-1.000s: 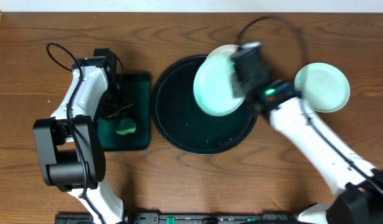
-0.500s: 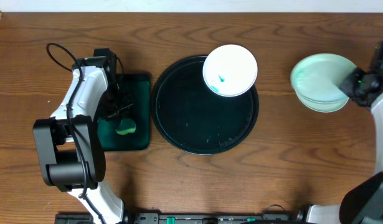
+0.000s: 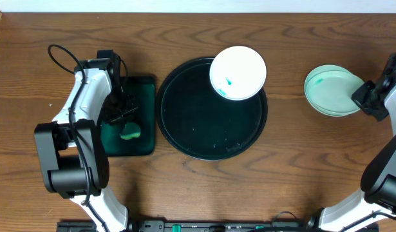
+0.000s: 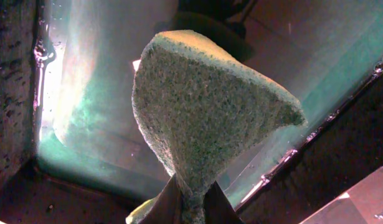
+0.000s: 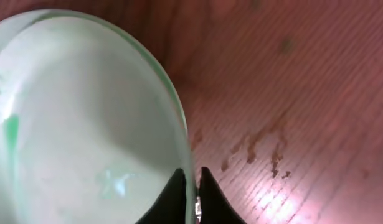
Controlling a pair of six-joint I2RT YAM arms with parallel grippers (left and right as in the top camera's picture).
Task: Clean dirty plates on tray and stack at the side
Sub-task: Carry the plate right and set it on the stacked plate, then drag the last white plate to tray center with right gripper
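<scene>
The black round tray (image 3: 204,122) lies mid-table. The white plate (image 3: 238,72) with a small green smear rests on its upper right part. On the table at the right a mint plate (image 3: 331,89) sits over a second mint plate whose rim (image 3: 326,111) shows beneath it. My right gripper (image 3: 367,96) is shut on the top plate's right rim. In the right wrist view the jaws (image 5: 191,186) pinch that rim, and the plate (image 5: 85,124) has a green smear at its left. My left gripper (image 4: 191,208) is shut on a green sponge (image 4: 210,106), which also shows from overhead (image 3: 129,132).
A dark green rectangular tray (image 3: 143,90) lies left of the black tray, and the left gripper holds the sponge over it. Its wet floor shows in the left wrist view (image 4: 85,106). Bare wood with some dark spots (image 5: 266,143) lies right of the mint plates.
My right arm carried the mint plate from over the black tray to the right and onto the other mint plate. That uncovered the white plate. The left arm has not moved.
</scene>
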